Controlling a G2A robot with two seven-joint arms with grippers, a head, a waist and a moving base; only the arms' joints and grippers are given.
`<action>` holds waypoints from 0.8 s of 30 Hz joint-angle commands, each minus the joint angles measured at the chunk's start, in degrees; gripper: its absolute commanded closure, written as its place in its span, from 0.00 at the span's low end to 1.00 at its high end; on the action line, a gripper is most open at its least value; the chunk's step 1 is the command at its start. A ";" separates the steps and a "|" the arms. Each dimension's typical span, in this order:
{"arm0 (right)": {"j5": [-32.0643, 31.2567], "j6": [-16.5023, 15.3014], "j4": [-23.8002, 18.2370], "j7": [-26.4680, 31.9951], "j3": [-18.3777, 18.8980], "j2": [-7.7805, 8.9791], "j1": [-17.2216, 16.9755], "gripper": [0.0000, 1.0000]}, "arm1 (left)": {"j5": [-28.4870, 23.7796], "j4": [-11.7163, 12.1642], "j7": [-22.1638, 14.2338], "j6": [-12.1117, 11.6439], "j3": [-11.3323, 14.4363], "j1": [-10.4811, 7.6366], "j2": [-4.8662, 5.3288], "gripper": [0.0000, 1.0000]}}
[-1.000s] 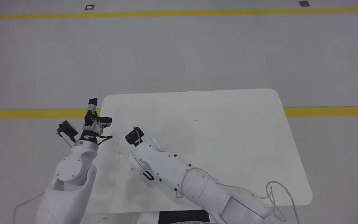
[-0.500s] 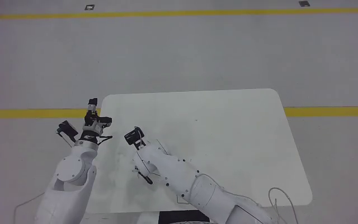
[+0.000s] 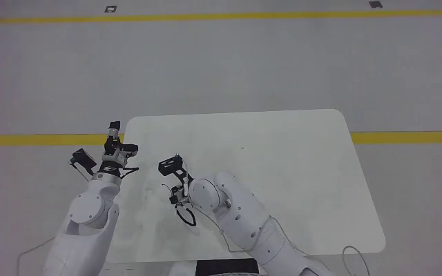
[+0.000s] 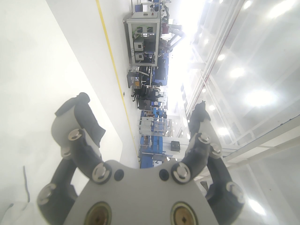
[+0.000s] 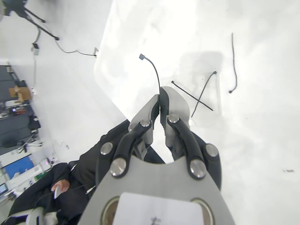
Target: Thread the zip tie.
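My right gripper (image 5: 159, 99) is shut on a thin black zip tie (image 5: 155, 69), held above the white table (image 5: 187, 12). The tie curves up from the fingertips to its square head (image 5: 141, 56). In the top view this arm hangs over the table's left part, its gripper (image 3: 177, 198) near the front. My left gripper (image 4: 140, 111) is open with nothing between its fingers; it stands at the table's left edge (image 3: 121, 138) and points out toward the room.
Two crossed black zip ties (image 5: 196, 97) lie on the table beyond the right gripper, and a third (image 5: 234, 66) lies farther off. A thin dark strand (image 4: 25, 181) lies on the table by the left gripper. The table (image 3: 290, 152) stretches bare to the right.
The right arm has swung its wrist round and shifted slightly right over the table's left part. The left arm has kept still.
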 commanded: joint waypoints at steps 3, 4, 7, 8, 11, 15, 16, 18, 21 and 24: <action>4.33 -3.61 1.61 0.43 1.36 0.35 0.33 1.00 | 0.00 0.00 0.00 0.00 0.00 0.00 0.00 0.00; 4.33 -3.61 1.61 0.43 1.36 0.35 0.33 1.00 | 0.00 0.00 0.00 0.00 0.00 0.00 0.00 0.00; 4.33 -3.61 1.61 0.43 1.36 0.35 0.33 1.00 | 0.00 0.00 0.00 0.00 0.00 0.00 0.00 0.00; 4.33 -3.61 1.61 0.43 1.36 0.35 0.33 1.00 | 0.00 0.00 0.00 0.00 0.00 0.00 0.00 0.00; 4.33 -3.61 1.61 0.43 1.36 0.35 0.33 1.00 | 0.00 0.00 0.00 0.00 0.00 0.00 0.00 0.00; 4.33 -3.61 1.61 0.43 1.36 0.35 0.33 1.00 | 0.00 0.00 0.00 0.00 0.00 0.00 0.00 0.00; 4.23 -3.43 1.80 -0.52 1.37 0.39 0.10 1.00 | 0.00 0.00 0.00 0.00 0.00 0.00 0.00 0.00; 6.05 -3.44 2.29 -3.23 1.84 0.52 -0.55 1.00 | 0.00 0.00 0.00 0.00 0.00 0.00 0.00 0.00; 10.75 -4.53 2.16 -4.99 4.50 1.00 -1.12 1.00 | 0.00 0.00 0.00 0.00 0.00 0.00 0.00 0.00; 16.12 -6.90 1.70 -5.30 7.37 1.61 -2.07 1.00 | 0.00 0.00 0.00 0.00 0.00 0.00 0.00 0.00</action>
